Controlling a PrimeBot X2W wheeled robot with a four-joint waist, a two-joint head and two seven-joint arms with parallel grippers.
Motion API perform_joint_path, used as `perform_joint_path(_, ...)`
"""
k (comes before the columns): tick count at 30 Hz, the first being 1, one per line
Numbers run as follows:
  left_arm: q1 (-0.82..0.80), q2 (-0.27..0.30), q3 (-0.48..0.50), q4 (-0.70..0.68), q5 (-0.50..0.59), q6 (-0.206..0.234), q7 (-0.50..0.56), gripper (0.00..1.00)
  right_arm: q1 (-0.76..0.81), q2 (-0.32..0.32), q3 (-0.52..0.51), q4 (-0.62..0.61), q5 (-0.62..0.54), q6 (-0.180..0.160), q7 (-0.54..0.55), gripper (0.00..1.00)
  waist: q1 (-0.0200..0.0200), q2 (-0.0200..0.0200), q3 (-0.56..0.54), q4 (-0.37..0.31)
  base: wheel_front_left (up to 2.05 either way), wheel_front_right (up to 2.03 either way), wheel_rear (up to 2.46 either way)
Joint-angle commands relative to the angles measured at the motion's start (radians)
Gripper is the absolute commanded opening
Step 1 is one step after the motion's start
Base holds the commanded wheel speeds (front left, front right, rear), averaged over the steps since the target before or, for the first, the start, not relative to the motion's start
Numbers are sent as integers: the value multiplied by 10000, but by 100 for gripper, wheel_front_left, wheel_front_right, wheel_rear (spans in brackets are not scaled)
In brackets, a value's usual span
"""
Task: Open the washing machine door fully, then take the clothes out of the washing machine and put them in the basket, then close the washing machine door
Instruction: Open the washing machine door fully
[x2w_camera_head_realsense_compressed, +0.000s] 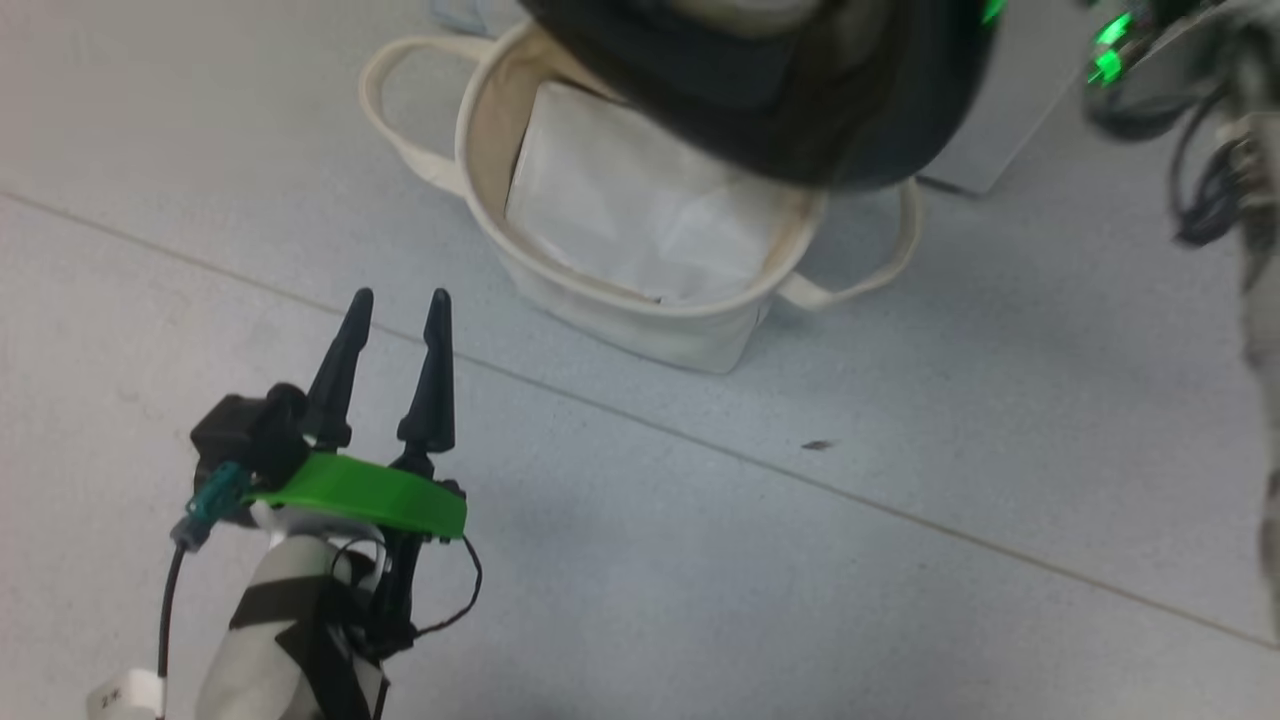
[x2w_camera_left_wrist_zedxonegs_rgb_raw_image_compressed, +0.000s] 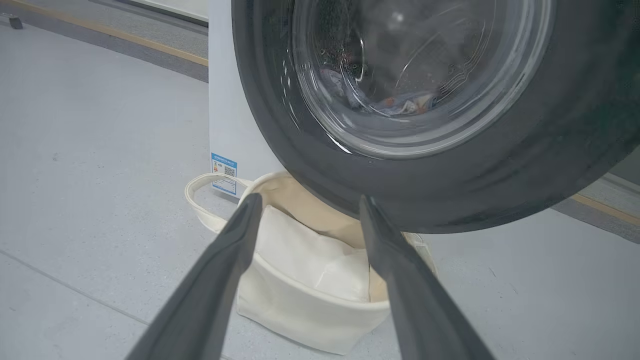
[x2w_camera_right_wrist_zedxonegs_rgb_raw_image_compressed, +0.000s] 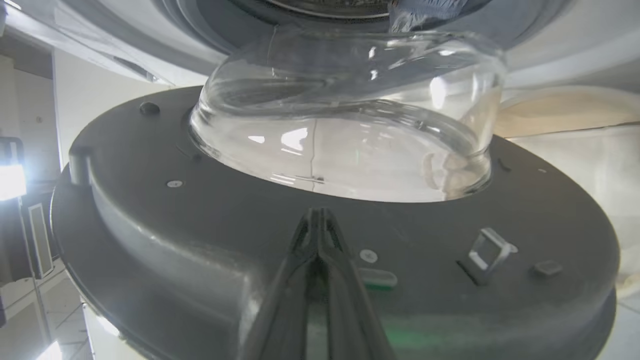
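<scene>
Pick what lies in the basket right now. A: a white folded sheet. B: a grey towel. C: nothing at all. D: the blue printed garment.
A: a white folded sheet lies inside the basket, while the blue printed clothes show through the glass of the washing machine door.

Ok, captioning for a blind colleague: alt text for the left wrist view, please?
The washing machine door, a black ring around clear glass, hangs over the cream basket holding a white sheet. The open left tool points at the basket; clothes show through the glass.
</scene>
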Motion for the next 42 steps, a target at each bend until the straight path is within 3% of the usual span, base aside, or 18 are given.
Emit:
perform_joint_path(1,129,282,346,-253,92,-57,-120,100,173,297,94,-620,64,10,81,0,0,0,-381,-134,0,0,0)
perform_joint_path(10,767,485,739,-198,220,-57,-120,100,2361,1585,819,-2385,276,10,247,0,0,0,-1363,-150,0,0,0)
perform_joint_path(16,1060,569,893,-208,232,-57,-120,100,3074,2056,1024,-2631,556,10,-403,0,0,0,-1667,-52,0,0,0)
perform_joint_path(20,1080,577,860,-218,240,-57,-120,100,3344,2156,1498,-2558,764,10,-1024,0,0,0,-1754,160,0,0,0)
perform_joint_path(28,1016,556,834,-183,200,-57,-120,100,3467,2167,3530,-2717,2008,10,-2049,0,0,0,-1869,603,0,0,0)
perform_joint_path(39,997,559,929,-150,197,-57,-120,100,3257,2169,5539,-3048,3115,10,-3310,0,0,0,-1939,778,0,0,0)
perform_joint_path(40,988,563,939,-154,197,-57,-120,100,3240,2169,5614,-3059,3095,10,-3447,10,0,0,-1951,783,0,0,0)
perform_joint_path(41,981,572,954,-157,193,-57,-120,100,3231,2169,5686,-3049,3060,10,-3540,89,0,0,-1966,781,0,0,0)
perform_joint_path(42,977,593,977,-158,193,-57,-120,100,3210,2169,5750,-3072,2968,10,-3588,100,0,0,-1989,774,0,0,0)
